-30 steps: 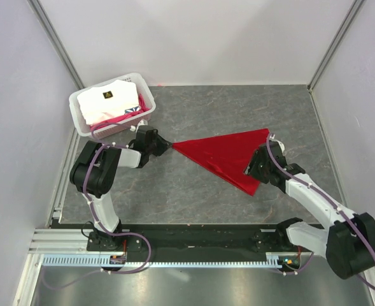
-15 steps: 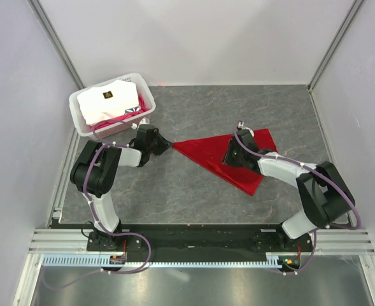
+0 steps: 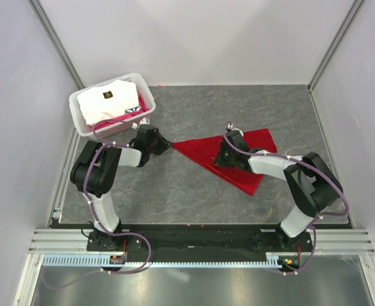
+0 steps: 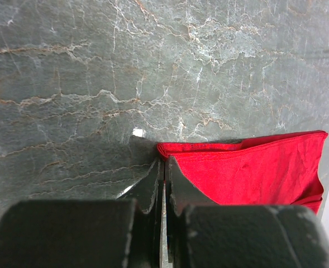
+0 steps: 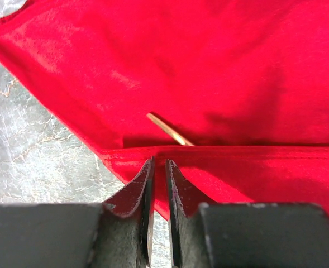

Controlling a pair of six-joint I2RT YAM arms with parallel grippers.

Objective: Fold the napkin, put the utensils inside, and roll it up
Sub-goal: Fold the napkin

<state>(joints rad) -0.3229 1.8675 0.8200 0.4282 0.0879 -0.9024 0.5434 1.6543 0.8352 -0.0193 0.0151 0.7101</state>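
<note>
The red napkin (image 3: 197,152) lies on the table folded into a triangle, its long point to the left. My left gripper (image 3: 169,145) is shut, with its tips (image 4: 164,162) right at that left corner (image 4: 253,167); no cloth shows between the fingers. My right gripper (image 3: 218,159) sits at the middle of the napkin's near edge. Its jaws (image 5: 160,163) are nearly together on a turned-over flap of the napkin (image 5: 209,56). Only the thin brown handle of the utensils, a spoon (image 5: 170,129), pokes out from under that flap; its bowl is hidden.
A white basket (image 3: 74,108) holding white and pink patterned fabric (image 3: 107,102) stands at the back left, just behind my left arm. Walls close in the grey marbled table (image 3: 174,191) on the left, right and far sides.
My right gripper moved left from the napkin's right corner to the middle of its near edge and its jaws closed in. My left gripper shut fully and stayed at the left corner.
</note>
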